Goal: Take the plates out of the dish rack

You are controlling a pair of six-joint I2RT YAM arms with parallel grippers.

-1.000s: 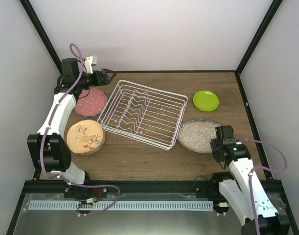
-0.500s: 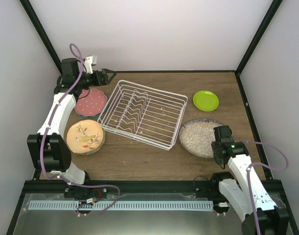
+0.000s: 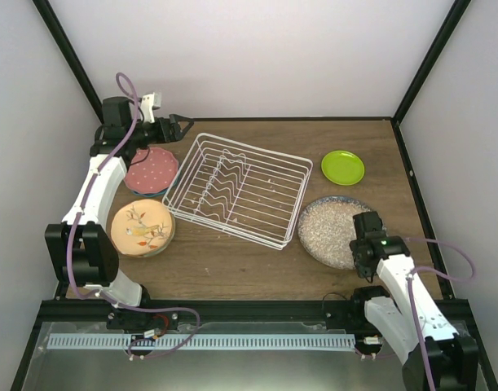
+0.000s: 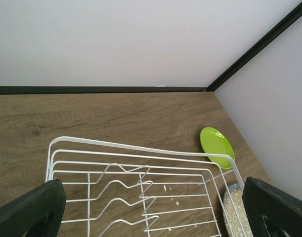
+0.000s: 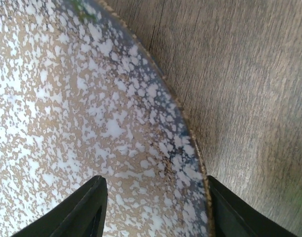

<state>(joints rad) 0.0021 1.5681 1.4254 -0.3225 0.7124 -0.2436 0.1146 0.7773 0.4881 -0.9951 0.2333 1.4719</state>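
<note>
Right hand (image 5: pixel 154 200) straddles the grey speckled plate (image 5: pixel 81 113) at its rim.

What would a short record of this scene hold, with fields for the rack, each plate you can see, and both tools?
dish rack: no plates in it
pink dotted plate: left of rack, far side
cream floral plate: left of rack, near side
lime green plate: right of rack, far side
grey speckled plate: right of rack, near side
left tool: open, holding nothing, by the rack's far-left corner
right tool: open, over the grey speckled plate's rim
</note>
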